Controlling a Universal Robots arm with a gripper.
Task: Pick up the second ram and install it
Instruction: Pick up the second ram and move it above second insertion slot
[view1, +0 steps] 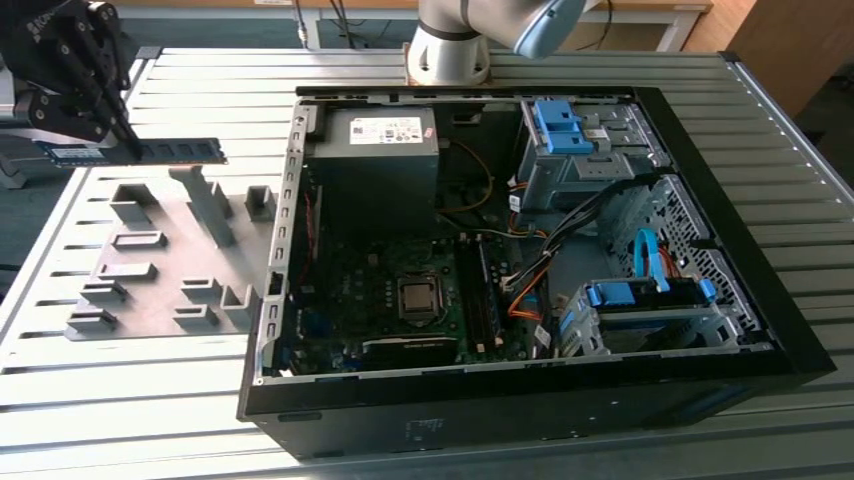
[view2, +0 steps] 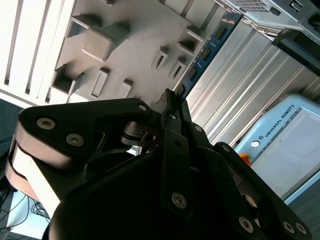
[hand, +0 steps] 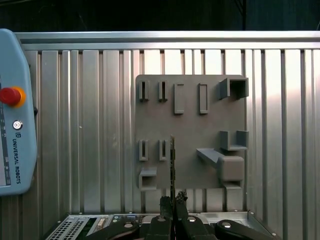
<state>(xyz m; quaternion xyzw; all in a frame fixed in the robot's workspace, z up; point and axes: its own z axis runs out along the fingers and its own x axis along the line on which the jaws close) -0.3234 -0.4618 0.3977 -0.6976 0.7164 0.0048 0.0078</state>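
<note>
The second ram (view1: 160, 152), a thin blue-green board with black chips, hangs level in the air above the grey holder plate (view1: 160, 270), at the exterior view's left. My gripper (view1: 120, 150) is shut on it near its middle. The second wrist view shows the board (view2: 205, 52) as a blue strip running away from the fingertips (view2: 170, 102). Seen edge-on in the first wrist view, the ram (hand: 172, 160) sticks out from my gripper (hand: 173, 200) over the plate (hand: 190, 100).
The open computer case (view1: 747, 330) lies on the slatted metal table, to the exterior view's right of the plate. Inside are the power supply (view1: 380, 135), the motherboard (view1: 400, 290) and blue drive brackets (view1: 561, 125). The arm's base (view1: 447, 50) stands behind the case. A teach pendant (hand: 15, 115) lies on the table.
</note>
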